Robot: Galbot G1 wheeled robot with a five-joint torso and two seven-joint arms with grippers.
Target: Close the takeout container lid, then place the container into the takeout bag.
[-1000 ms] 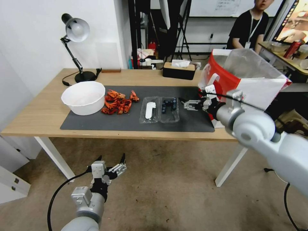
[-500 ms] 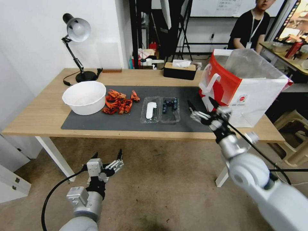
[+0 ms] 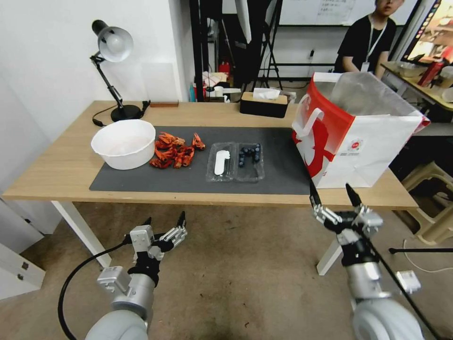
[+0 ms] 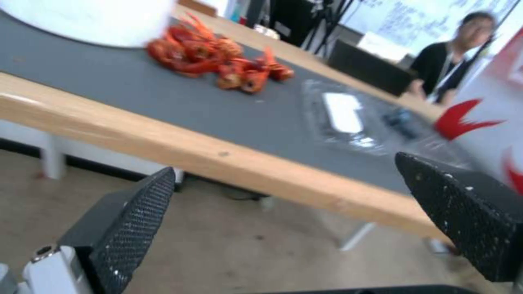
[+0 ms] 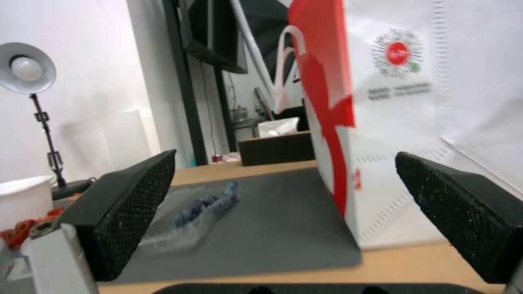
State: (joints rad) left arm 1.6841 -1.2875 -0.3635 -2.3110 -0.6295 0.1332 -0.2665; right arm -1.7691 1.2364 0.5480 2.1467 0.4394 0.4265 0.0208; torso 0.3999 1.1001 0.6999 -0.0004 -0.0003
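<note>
So far nothing of the task is done, as I read it. The container lies flat open on the mat, at table centre, berries in the half toward 3 o'clock; the lid is folded out toward 9 o'clock, label up. The bag stands upright and open at 3 o'clock of the container, near but apart. Closing and bagging both remain.

My left gripper hangs below the table's front edge at about 7 o'clock of the container, jaws apart and empty. My right gripper is at the front edge by the bag's near corner, at about 5 o'clock, jaws apart and empty too.

My head view gives the layout and the bag's foil mouth. My left wrist view shows the label from table height; my right wrist view shows the bag's logo close up.
</note>
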